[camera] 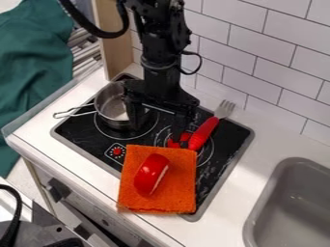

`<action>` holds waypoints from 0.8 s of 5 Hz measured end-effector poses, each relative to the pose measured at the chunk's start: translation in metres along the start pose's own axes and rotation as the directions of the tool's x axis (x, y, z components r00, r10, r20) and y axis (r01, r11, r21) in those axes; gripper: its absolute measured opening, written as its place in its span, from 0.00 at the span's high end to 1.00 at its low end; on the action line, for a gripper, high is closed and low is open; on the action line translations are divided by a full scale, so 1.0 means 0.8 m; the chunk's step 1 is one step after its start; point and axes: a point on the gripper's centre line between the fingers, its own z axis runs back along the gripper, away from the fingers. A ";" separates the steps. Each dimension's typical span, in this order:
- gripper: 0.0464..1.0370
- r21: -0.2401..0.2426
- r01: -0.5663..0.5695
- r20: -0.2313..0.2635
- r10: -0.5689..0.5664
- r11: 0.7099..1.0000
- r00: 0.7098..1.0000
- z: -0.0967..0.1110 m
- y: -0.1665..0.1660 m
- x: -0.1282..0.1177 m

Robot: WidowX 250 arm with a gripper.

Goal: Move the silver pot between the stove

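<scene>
My gripper hangs over the middle of the black stove top with its two fingers spread wide. The silver pot is upright on the burner at the back left, its wire handle pointing left. One finger stands at the pot's right side and covers part of its rim; whether it touches the pot I cannot tell. The other finger is farther right, beside a small red patch on the stove. Nothing is visibly held between the fingers.
An orange cloth lies over the stove's front part, with a red and white toy piece on it. A red-handled fork lies at the right burner. The grey sink is at lower right, the tiled wall behind.
</scene>
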 end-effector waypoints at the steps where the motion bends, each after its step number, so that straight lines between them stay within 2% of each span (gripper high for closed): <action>1: 0.03 -0.001 -0.003 -0.036 0.003 1.000 0.999 -0.010 0.000 -0.006; 2: 0.03 -0.037 0.010 -0.028 -0.011 0.999 1.000 -0.007 -0.004 0.027; 3: 0.03 -0.048 0.008 -0.011 -0.008 0.999 1.000 -0.001 0.000 0.058; 4: 0.03 -0.030 -0.012 0.014 0.012 0.999 1.000 0.008 0.011 0.089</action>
